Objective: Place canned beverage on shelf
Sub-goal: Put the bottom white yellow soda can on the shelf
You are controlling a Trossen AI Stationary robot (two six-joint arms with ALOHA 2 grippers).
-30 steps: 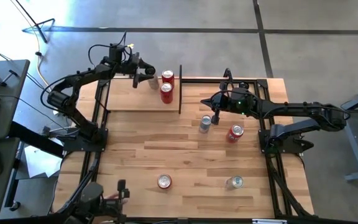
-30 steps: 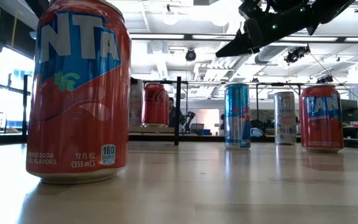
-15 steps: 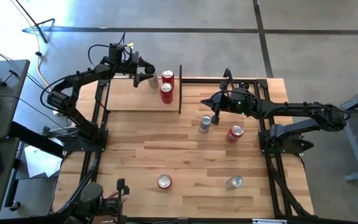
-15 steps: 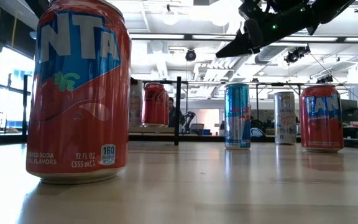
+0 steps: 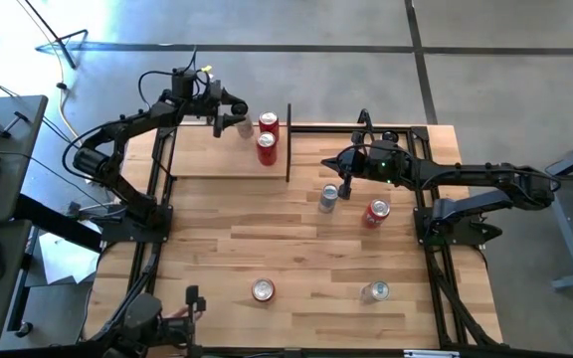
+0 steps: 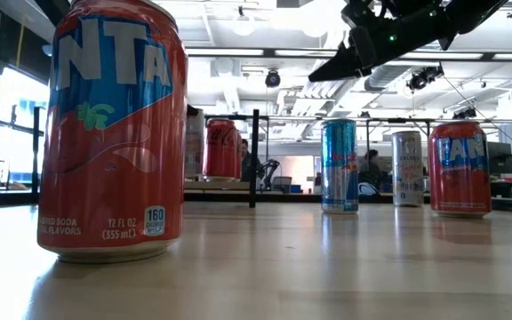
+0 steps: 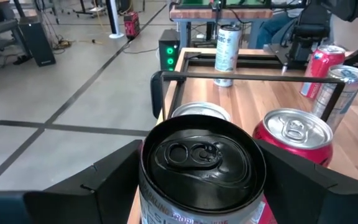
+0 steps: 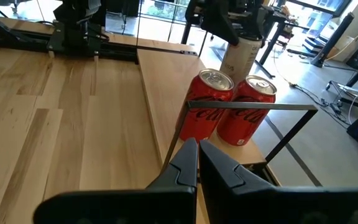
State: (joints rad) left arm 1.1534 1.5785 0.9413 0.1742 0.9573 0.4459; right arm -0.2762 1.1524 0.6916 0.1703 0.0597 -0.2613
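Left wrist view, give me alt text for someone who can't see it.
A black-topped can fills the foreground between the left gripper's spread fingers. Just behind it stand two more cans on the shelf, both red. Farther across the wooden table stand more cans and the right arm.

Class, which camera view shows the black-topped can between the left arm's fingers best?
The left wrist view: the black-topped can fills it, between the left gripper's spread fingers. The high view shows it small on the shelf; the low view hides most of it; the right wrist view shows its side.
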